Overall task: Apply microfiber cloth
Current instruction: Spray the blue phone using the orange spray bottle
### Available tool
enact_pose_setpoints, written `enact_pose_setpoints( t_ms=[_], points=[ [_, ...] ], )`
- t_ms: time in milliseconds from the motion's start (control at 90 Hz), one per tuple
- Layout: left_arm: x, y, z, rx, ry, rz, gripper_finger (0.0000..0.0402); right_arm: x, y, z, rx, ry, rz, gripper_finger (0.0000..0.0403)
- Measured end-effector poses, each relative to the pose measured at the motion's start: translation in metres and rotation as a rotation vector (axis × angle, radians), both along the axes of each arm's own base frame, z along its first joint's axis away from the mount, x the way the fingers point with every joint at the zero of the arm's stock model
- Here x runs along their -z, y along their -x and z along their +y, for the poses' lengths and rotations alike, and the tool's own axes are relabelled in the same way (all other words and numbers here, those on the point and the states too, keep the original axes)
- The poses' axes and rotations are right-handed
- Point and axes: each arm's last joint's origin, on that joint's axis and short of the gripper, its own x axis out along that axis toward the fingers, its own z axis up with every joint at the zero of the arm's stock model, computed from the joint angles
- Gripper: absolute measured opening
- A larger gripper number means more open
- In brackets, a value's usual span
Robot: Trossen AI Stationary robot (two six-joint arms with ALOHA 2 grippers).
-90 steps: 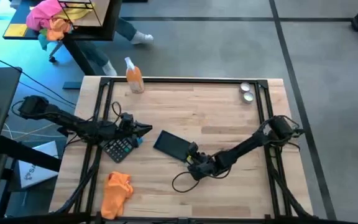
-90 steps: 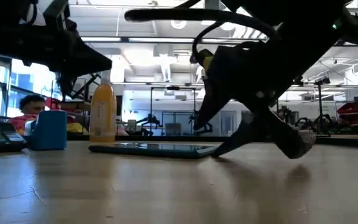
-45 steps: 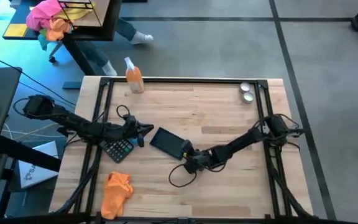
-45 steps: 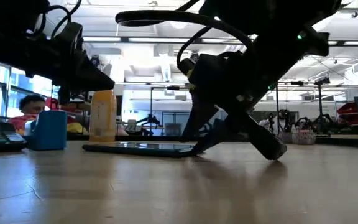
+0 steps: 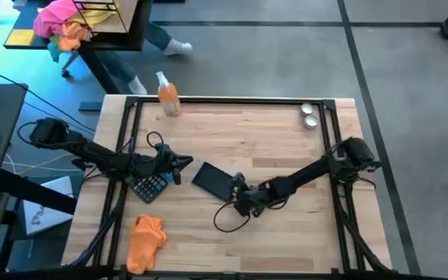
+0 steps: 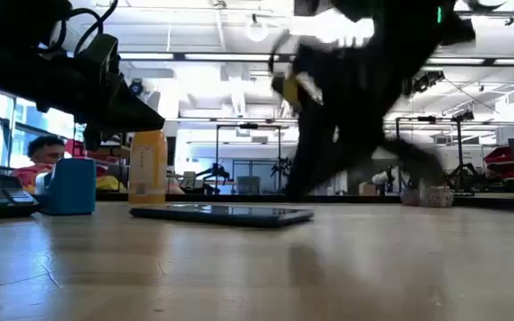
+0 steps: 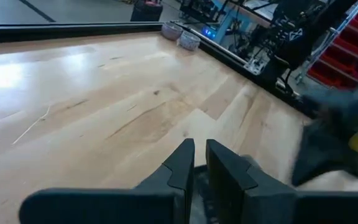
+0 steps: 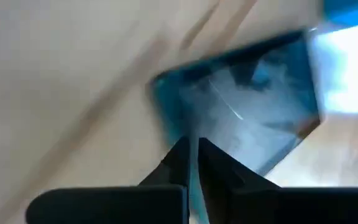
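The orange microfiber cloth [image 5: 145,239] lies crumpled on the table near its near left corner, with no gripper at it. A dark tablet [image 5: 212,180] lies flat in the middle of the table, also seen from the side in the low view [image 6: 221,213]. My right gripper [image 5: 237,190] is shut at the tablet's near right corner; its wrist view shows the shut fingertips [image 8: 192,149] over the glossy screen [image 8: 253,106]. My left gripper [image 5: 187,162] is shut and hovers above the table between the calculator [image 5: 150,187] and the tablet. My right gripper stands shut over the tablet's near right corner [image 8: 166,93], slanting down from the table's right. It is blurred in the low view, so I cannot tell whether its fingertips touch the screen.
A spray bottle with orange liquid [image 5: 167,97] stands at the far left edge and two small tins [image 5: 309,115] at the far right. A small blue container [image 6: 70,185] stands by the calculator. A black cable loop [image 5: 228,222] hangs under the right wrist. A person [image 6: 38,160] sits beyond the table.
My right gripper has shut: its fingers stood spread wide on the table a second ago and are together now. It has gone a little toward the far edge, to the tablet's corner, and has risen. My left gripper has drifted slightly toward the table's right.
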Motion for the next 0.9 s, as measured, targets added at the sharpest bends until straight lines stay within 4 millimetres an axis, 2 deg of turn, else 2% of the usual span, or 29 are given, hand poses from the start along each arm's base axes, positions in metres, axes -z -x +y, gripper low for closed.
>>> enact_pose_setpoints(
  t_ms=[100,222,389,533,622,811,900],
  points=[
    [0.000,0.000,0.000,-0.002,0.000,0.000,0.0026,-0.006,-0.003,-0.019,0.124,-0.181,0.003,0.0000],
    [0.000,0.000,0.000,-0.008,-0.002,-0.002,0.0026,-0.006,-0.010,-0.034,0.253,-0.298,-0.037,0.0000],
    [0.000,0.000,0.000,-0.010,-0.002,-0.004,0.0026,0.025,-0.012,-0.044,0.329,-0.408,0.025,0.0000],
    [0.000,0.000,0.000,-0.011,-0.002,-0.003,0.0026,0.033,-0.004,-0.043,0.384,-0.354,0.121,0.0000],
    [0.000,0.000,0.000,-0.005,-0.001,-0.002,0.0026,0.027,0.010,-0.040,0.414,-0.300,0.202,0.0000],
    [0.001,-0.001,-0.002,0.094,-0.015,0.022,0.0026,-0.004,0.037,-0.028,0.403,-0.252,0.259,0.0000],
    [0.002,-0.002,-0.003,0.096,-0.008,0.031,0.0026,-0.021,0.051,-0.022,0.373,-0.115,0.256,0.0000]
  ],
)
